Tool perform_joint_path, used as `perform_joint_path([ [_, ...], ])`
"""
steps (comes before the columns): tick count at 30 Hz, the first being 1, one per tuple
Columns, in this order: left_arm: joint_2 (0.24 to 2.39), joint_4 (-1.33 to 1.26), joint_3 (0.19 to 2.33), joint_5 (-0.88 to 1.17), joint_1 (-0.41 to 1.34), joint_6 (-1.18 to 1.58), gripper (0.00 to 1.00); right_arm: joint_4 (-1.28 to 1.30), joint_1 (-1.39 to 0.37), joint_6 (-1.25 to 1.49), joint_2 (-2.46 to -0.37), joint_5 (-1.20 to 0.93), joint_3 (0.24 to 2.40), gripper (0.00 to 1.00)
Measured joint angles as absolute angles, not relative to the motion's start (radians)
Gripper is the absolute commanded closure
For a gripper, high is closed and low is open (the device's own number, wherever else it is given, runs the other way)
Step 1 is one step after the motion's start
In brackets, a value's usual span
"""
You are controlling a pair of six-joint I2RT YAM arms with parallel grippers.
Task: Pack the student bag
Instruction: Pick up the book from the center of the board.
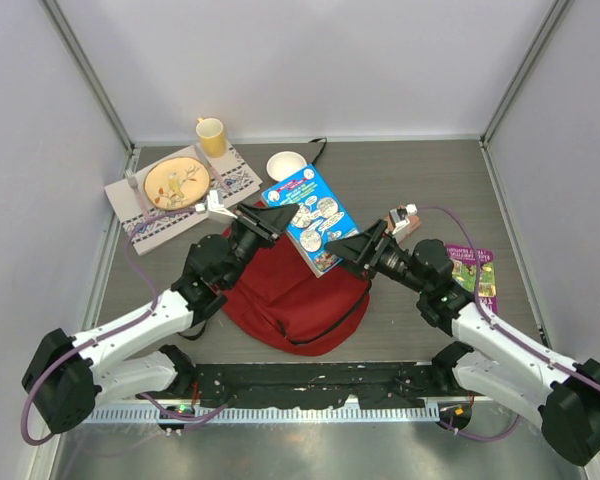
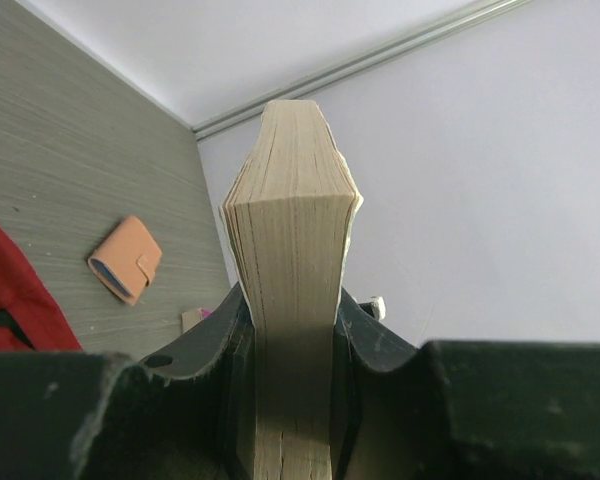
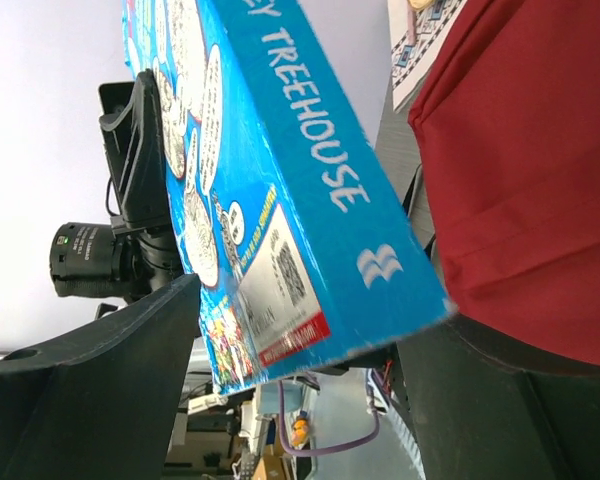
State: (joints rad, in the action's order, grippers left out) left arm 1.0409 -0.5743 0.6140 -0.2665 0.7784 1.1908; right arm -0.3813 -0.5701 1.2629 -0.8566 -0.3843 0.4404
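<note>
The student bag [image 1: 290, 290], a dark-red backpack, lies flat in the middle of the table. A thick blue comic-covered book [image 1: 315, 218] hangs tilted above its far edge. My left gripper [image 1: 270, 215] is shut on the book's left side; in the left wrist view the cream page edge [image 2: 292, 250] runs straight up from between the jaws of this gripper [image 2: 292, 340]. My right gripper [image 1: 355, 248] straddles the book's near right corner, open. In the right wrist view the blue spine [image 3: 310, 190] sits between the fingers [image 3: 100, 380], with the red bag [image 3: 530, 170] beyond.
A plate [image 1: 175, 183] on a patterned placemat, a yellow mug [image 1: 212, 135] and a white bowl [image 1: 286, 165] stand at the back left. A purple-and-green booklet [image 1: 475, 270] lies right of the bag. An orange wallet [image 2: 126, 259] lies on the table. Grey walls enclose three sides.
</note>
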Motion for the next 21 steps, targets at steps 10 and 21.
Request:
perform_joint_path([
  [10, 1.068, -0.646, 0.591, -0.269, 0.775, 1.225, 1.00, -0.550, -0.654, 1.298, -0.909, -0.287, 0.421, 0.86],
  [21, 1.066, -0.631, 0.576, -0.257, 0.770, 1.230, 0.45, -0.476, -0.664, 1.243, -0.872, -0.251, 0.438, 0.99],
])
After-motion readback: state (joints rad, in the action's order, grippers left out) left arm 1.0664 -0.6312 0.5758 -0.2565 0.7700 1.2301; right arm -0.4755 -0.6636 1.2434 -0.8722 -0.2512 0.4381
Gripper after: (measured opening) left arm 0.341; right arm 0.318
